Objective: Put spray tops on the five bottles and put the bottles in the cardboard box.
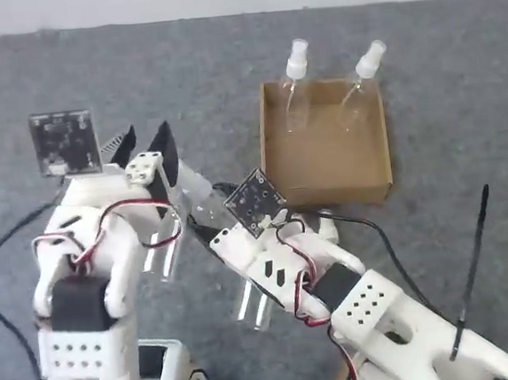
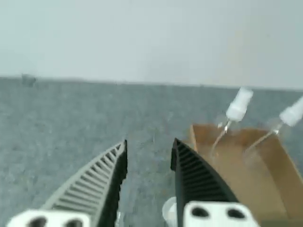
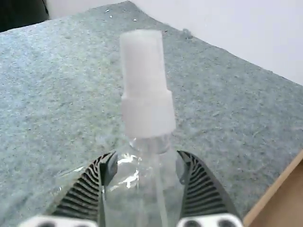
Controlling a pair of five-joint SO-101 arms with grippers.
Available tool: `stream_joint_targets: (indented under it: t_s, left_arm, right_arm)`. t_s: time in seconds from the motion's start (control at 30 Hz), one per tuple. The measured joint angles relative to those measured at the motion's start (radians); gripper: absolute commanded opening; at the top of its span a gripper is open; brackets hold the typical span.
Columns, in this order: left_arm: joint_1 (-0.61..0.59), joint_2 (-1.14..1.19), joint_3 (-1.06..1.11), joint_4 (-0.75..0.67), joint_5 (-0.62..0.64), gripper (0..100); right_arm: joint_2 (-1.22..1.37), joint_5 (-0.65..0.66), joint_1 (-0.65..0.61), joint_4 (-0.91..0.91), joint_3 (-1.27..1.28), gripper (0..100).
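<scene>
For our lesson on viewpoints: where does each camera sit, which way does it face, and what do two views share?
High view: fixed above, looking down at the table; both arms show.
Left wrist view: on the left arm, facing the cardboard box; open left pincer shows.
Right wrist view: on the right arm, facing the capped bottle in the right pincer.
Shared: high and left wrist views show the box.

Two bottles (image 1: 296, 97) (image 1: 357, 90) stand in the box (image 1: 334, 188), against its far wall; left of the box, the right gripper (image 3: 147, 161) holds a third bottle (image 3: 144, 118); the left gripper (image 1: 145, 134) hangs farther left.
</scene>
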Motion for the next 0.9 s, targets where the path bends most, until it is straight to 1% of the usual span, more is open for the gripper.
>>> stream_joint_targets:
  t_s: [0.23, 0.37, 0.43, 0.5, 0.67, 0.77, 0.9]
  left_arm:
    - [-0.002, 0.052, 0.068, 0.000, 0.002, 10]
    - [0.083, 0.054, 0.068, -0.003, 0.002, 10]
    - [0.138, 0.054, 0.068, -0.005, -0.034, 10]
    - [0.164, 0.055, 0.069, -0.005, -0.060, 10]
    - [0.178, 0.055, 0.069, -0.009, -0.094, 10]
    - [0.184, 0.055, 0.069, -0.023, -0.137, 10]
    - [0.187, 0.055, 0.069, -0.029, -0.152, 10]
  right_arm:
    - [0.000, 0.000, 0.000, 0.000, 0.000, 0.6]
    - [0.000, 0.000, 0.000, 0.002, 0.002, 0.6]
    - [0.000, 0.000, 0.000, 0.002, 0.000, 0.6]
    - [0.000, 0.000, 0.000, 0.002, 0.000, 0.6]
    - [0.000, 0.000, 0.002, 0.002, 0.000, 0.6]
    - [0.000, 0.000, 0.002, 0.002, 0.000, 0.6]
    - [0.000, 0.000, 0.002, 0.003, 0.000, 0.6]
